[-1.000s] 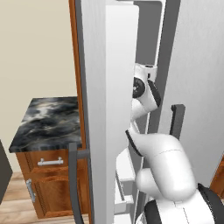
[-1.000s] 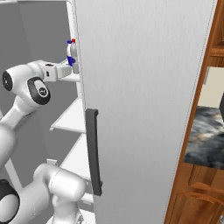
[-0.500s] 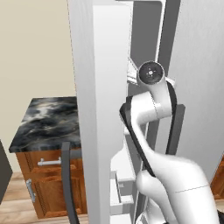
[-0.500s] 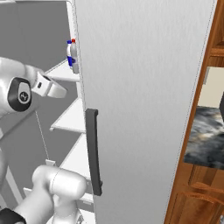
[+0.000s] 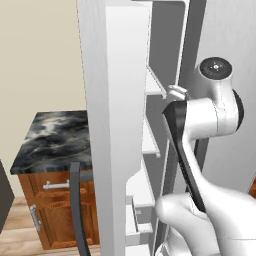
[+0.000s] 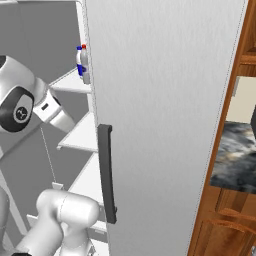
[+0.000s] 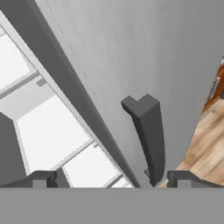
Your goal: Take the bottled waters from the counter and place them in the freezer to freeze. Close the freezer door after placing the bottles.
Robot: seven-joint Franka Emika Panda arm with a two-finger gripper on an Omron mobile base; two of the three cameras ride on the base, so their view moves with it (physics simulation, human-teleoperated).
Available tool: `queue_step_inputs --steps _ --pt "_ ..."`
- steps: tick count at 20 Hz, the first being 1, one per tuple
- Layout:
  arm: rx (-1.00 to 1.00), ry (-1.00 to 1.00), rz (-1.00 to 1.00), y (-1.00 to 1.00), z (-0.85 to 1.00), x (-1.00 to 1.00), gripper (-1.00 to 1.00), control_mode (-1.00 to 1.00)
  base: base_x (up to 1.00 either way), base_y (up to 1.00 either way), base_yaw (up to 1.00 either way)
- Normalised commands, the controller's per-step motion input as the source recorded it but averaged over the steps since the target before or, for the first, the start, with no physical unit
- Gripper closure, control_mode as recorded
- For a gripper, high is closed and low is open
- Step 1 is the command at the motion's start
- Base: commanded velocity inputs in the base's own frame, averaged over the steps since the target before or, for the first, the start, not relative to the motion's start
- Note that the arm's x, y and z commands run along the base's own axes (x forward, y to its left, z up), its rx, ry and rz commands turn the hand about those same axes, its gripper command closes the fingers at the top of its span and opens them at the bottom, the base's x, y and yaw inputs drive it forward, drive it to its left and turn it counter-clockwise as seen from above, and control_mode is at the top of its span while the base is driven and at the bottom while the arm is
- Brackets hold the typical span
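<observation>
Both bottled waters [image 6: 83, 64] stand side by side on an upper white shelf [image 6: 70, 84] of the freezer, the blue cap to the left of the red cap. My gripper [image 7: 112, 179] is open and holds nothing; its fingertips [image 7: 42, 178] frame the edge between the freezer shelves [image 7: 52, 131] and the plain silver door. In the right base view my hand [image 6: 56, 114] hangs below and left of the bottles, apart from them. The freezer door [image 5: 120, 125] stands open, its white inner side toward me, with its dark handle [image 5: 76, 200] low on the outside.
The plain silver door [image 6: 165, 125] is closed, its dark vertical handle [image 6: 106, 175] close to my hand and also seen as a handle [image 7: 148, 131] straight ahead. The marbled counter [image 5: 55, 140] over brown cabinets lies left of the open door. Wooden floor [image 7: 205, 144] shows below.
My hand has let go of the bottles and drawn back out of the upper shelf, dropping lower and turning toward the door edge. The bottles stay on the shelf.
</observation>
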Motion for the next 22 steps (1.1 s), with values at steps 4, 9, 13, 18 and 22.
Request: queue_step_inputs --steps 4,9,13,18,22 --pt "0.0 0.0 0.0 -0.26 -0.58 -0.71 -1.0 -1.0 0.0 0.0 0.0" --pt "0.01 -0.02 0.03 -0.16 -0.35 -0.51 -1.0 -1.0 0.0 0.0 0.0" --pt "0.0 0.0 0.0 0.0 0.0 0.0 -1.0 1.0 -0.95 0.21 0.06" --pt "0.0 0.0 0.0 0.0 0.0 0.0 -1.0 1.0 -0.96 0.39 0.02" --pt "0.0 0.0 0.0 0.0 0.0 0.0 -1.0 1.0 -0.62 0.41 0.0"
